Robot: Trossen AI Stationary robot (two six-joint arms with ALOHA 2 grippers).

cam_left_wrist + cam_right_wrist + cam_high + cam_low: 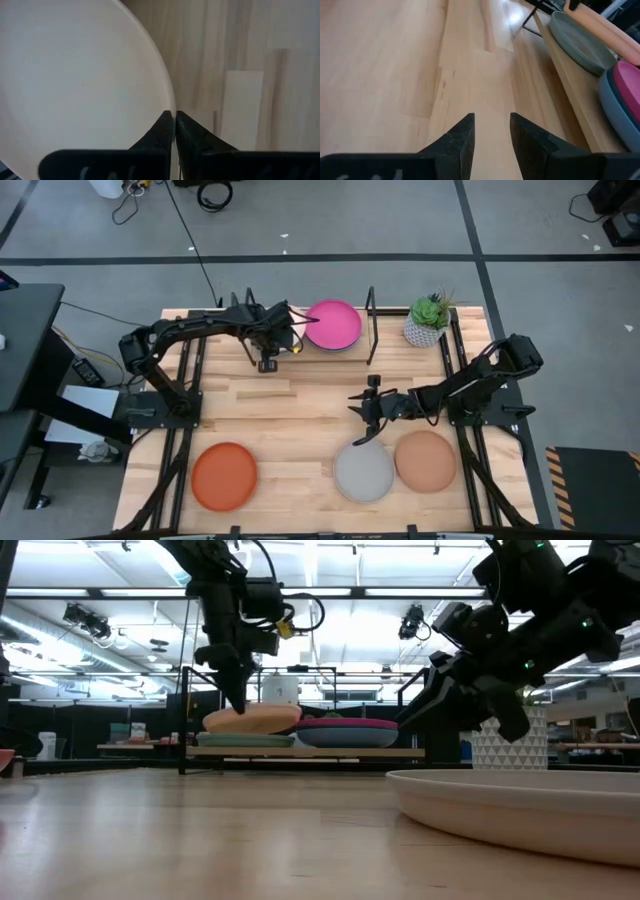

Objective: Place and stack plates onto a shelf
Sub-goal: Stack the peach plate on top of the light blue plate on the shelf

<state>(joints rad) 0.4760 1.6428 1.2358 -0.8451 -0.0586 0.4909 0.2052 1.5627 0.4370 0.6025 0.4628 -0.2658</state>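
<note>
Currently the left gripper (174, 122) pinches the cream plate (75, 85) by its rim over the shelf (300, 752). Plates look rigid, light, smooth: grip the edge. Right gripper (491, 131), released, hovers by the grey plate (363, 472).

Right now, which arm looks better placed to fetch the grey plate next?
The right. Its gripper hangs open close by the grey plate, empty. The left gripper is far off at the shelf, shut on the rim of a cream plate it is setting there.

Left arm (215, 330) hides the shelf's (385, 350) left-hand plates (250, 720).
</note>
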